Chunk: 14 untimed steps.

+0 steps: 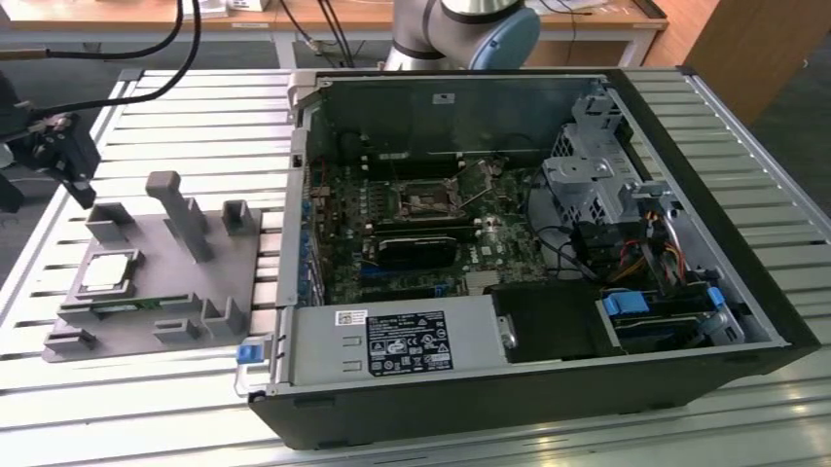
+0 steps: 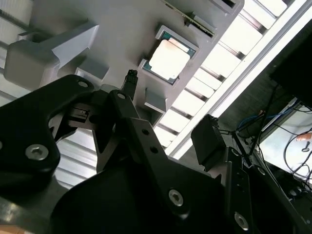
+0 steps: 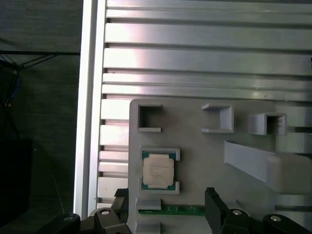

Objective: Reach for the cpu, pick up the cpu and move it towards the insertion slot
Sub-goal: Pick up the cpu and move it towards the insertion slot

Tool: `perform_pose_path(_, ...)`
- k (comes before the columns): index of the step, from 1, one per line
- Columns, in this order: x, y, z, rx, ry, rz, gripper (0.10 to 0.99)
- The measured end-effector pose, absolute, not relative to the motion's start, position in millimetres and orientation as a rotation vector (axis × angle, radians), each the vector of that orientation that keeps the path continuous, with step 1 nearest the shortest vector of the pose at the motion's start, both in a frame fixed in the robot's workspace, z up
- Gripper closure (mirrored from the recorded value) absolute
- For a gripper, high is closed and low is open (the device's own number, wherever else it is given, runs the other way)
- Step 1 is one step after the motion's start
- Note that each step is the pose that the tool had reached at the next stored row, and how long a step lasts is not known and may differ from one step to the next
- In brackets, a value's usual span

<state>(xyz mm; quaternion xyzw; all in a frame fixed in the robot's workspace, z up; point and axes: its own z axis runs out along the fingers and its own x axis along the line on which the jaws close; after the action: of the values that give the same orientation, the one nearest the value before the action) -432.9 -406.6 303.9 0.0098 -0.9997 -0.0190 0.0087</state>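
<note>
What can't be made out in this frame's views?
insertion slot: exterior view, too small to tell whether its dark centre is bare.
cpu: second wrist view, glare washes out its top face.
memory stick: first wrist view, partly hidden behind the jaws.
arm: exterior view, cut off by the top edge.

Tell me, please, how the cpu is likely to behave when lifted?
Probably stiff and light: the cpu looks thin and flat. Its shiny metal top may be slippery. Seated flat in the grey holder, it should not roll.
</note>
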Motion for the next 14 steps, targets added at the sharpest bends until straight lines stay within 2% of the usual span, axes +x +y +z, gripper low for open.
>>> perform_pose_path(14, -434, -407, 280, 0.031, -3.122, -0.059, 0.365)
